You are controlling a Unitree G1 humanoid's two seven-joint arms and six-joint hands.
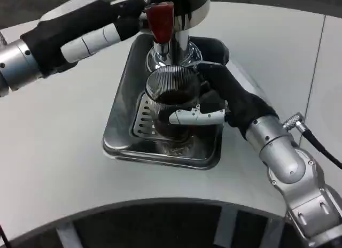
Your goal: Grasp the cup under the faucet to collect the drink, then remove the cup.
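Right hand (206, 106): gripping the ribbed glass cup (172, 101) from 3 o'clock, over the drip tray (120, 117)
Left hand (115, 26): reaching the red tap handle (159, 21) at 12 o'clock; grasp unclear
Cup: holding dark drink

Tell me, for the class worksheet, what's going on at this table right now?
A humanoid robot is filling a cup at a drink dispenser. Its right hand grips the ribbed glass cup, which holds dark liquid and sits over the metal drip tray below the faucet. Its left hand reaches to the red tap handle. The cup has not yet been removed.
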